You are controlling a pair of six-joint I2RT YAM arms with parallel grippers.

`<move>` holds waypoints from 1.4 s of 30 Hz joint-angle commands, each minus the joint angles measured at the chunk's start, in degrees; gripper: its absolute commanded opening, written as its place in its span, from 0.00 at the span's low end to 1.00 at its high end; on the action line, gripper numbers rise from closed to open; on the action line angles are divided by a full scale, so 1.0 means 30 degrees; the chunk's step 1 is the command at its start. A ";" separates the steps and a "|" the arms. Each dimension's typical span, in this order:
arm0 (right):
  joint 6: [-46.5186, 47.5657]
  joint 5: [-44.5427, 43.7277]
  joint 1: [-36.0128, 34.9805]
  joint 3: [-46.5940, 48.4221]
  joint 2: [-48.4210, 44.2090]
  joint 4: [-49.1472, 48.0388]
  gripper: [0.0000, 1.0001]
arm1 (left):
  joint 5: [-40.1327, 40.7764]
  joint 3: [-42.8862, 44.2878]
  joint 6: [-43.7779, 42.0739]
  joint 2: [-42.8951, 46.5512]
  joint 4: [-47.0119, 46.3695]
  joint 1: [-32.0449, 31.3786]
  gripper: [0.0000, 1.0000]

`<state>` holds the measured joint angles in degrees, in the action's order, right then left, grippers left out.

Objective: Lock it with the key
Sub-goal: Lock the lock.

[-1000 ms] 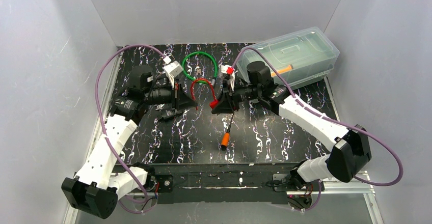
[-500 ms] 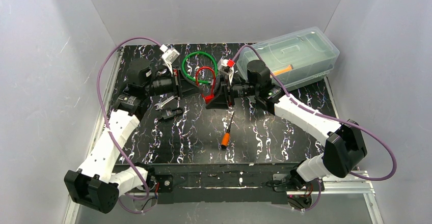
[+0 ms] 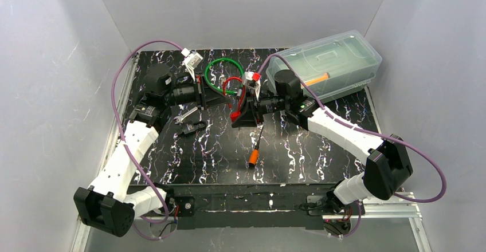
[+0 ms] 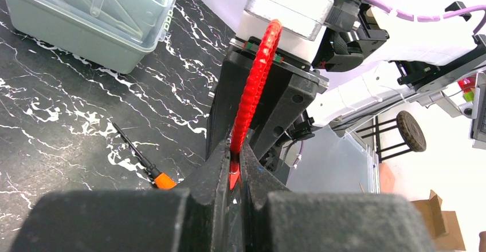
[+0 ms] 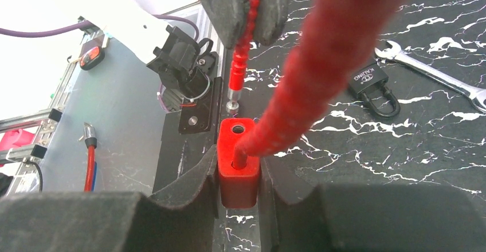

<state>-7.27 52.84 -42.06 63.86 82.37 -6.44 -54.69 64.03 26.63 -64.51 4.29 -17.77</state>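
My right gripper (image 5: pixel 238 174) is shut on the red lock body (image 5: pixel 238 160), held above the table. One end of the thick red cable (image 5: pixel 338 51) sits in the nearer hole of the lock body (image 3: pixel 235 116). My left gripper (image 4: pixel 235 161) is shut on the cable's other end (image 4: pixel 255 86). That end's metal tip (image 5: pixel 232 106) hangs just above the empty second hole (image 5: pixel 236 129), close to it but apart. The two grippers face each other at the table's middle back, left gripper (image 3: pixel 224 95) and right gripper (image 3: pixel 239 114). No key shows in any view.
A green cable loop (image 3: pixel 223 71) lies behind the grippers. A small black padlock (image 5: pixel 372 86) and a wrench (image 5: pixel 435 74) lie at the left. An orange-handled screwdriver (image 3: pixel 256 146) lies in front. A clear lidded box (image 3: pixel 326 63) stands at the back right.
The left gripper has moved toward the back of the table with its end of the red cable. It now sits closer to the right one, cable end over the lock body.
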 commanded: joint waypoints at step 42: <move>-0.1087 -0.0250 -0.0019 0.2673 0.0318 -0.1226 0.01 | -0.0898 -0.3668 -0.2225 0.0600 0.0849 -0.1971 0.00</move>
<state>-10.09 53.69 -42.13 65.13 84.11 -0.69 -53.61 55.78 21.16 -62.28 2.56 -20.87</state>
